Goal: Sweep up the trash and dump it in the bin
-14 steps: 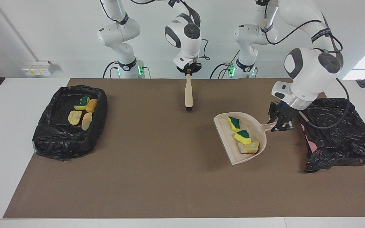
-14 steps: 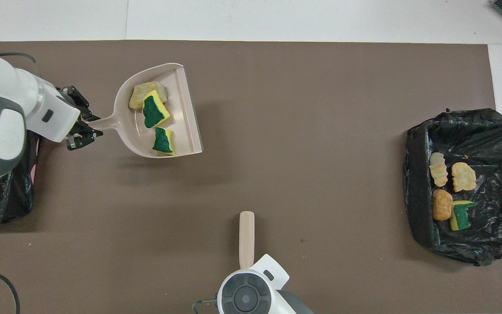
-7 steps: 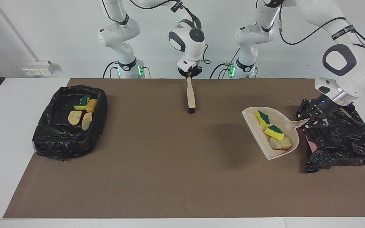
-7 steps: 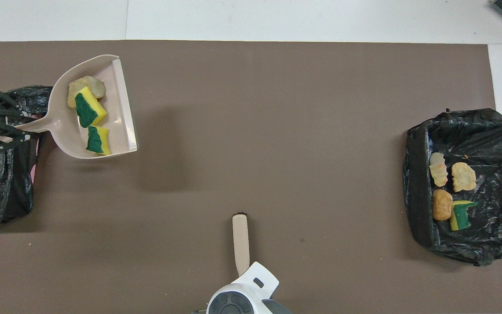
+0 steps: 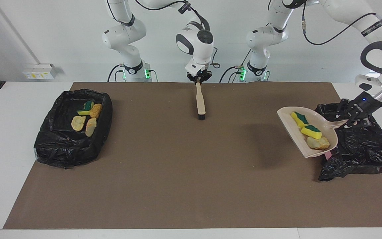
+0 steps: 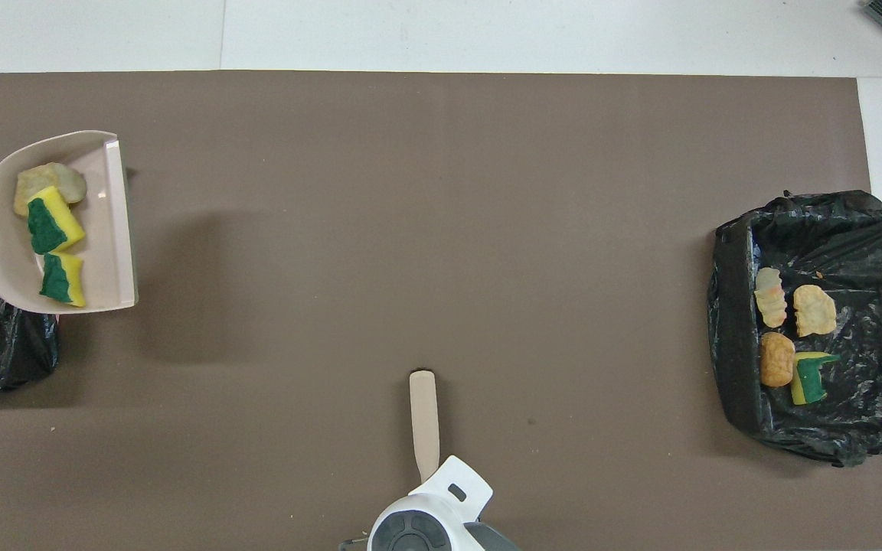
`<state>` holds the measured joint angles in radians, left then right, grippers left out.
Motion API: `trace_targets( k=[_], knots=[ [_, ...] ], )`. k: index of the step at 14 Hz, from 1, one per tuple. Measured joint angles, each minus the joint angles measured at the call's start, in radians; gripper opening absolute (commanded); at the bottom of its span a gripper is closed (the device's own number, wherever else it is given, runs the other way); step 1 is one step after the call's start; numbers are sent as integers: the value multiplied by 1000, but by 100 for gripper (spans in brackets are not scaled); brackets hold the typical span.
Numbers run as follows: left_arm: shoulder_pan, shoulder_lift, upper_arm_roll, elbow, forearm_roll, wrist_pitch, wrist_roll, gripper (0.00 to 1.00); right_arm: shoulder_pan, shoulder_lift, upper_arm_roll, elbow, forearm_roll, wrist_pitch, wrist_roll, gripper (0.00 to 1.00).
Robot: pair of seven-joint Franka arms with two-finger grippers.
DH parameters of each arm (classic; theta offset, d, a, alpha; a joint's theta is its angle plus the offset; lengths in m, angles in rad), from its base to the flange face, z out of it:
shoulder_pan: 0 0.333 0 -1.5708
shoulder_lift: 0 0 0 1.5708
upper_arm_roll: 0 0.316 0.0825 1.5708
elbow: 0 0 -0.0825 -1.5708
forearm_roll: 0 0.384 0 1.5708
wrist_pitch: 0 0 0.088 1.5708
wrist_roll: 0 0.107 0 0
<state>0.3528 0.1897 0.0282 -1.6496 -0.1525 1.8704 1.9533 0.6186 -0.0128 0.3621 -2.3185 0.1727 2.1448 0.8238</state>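
My left gripper (image 5: 351,121) is shut on the handle of the beige dustpan (image 5: 288,121) and holds it in the air over the edge of the black-bagged bin (image 5: 360,146) at the left arm's end of the table. In the pan lie two yellow-green sponge pieces (image 5: 299,119) (image 5: 311,131) and a tan bread lump (image 5: 317,143). The overhead view shows the dustpan (image 6: 108,229) and its scraps (image 6: 54,226), with the left gripper out of frame. My right gripper (image 5: 198,79) is shut on the beige brush (image 5: 200,101), bristles down on the mat near the robots; the brush also shows from overhead (image 6: 424,413).
A second black-bagged bin (image 5: 61,152) stands at the right arm's end of the table and holds several bread lumps and a sponge piece (image 6: 808,379). A brown mat (image 5: 177,166) covers the table.
My left gripper has carried the dustpan with its scraps toward the left arm's end of the table, to over the bin's edge. My right gripper lowered the brush slightly.
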Motion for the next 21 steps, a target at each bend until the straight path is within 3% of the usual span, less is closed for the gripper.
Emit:
trace_targets(
  k=[4, 5, 6, 7, 13, 18, 21],
  knots=[
    [106, 28, 3, 71, 114, 18, 49, 0, -22, 7, -3, 0, 0, 0, 0, 18],
    [125, 40, 3, 94, 151, 32, 52, 0, -23, 8, -3, 0, 0, 0, 0, 23],
    [134, 52, 3, 113, 196, 53, 54, 0, -23, 8, -3, 1, 0, 0, 0, 47],
    [135, 62, 1, 124, 259, 88, 55, 0, -23, 8, -3, 1, 0, 0, 0, 99],
    [134, 84, -11, 116, 544, 253, 21, 0, -42, 34, -6, 55, -9, 17, -3, 100],
    [63, 40, -20, 1, 853, 258, -290, 0, -191, 57, -13, 134, -71, 40, -80, 100],
    [16, -10, -21, -69, 988, 252, -379, 0, -320, 60, -17, 180, -164, 40, -128, 100]
  ],
)
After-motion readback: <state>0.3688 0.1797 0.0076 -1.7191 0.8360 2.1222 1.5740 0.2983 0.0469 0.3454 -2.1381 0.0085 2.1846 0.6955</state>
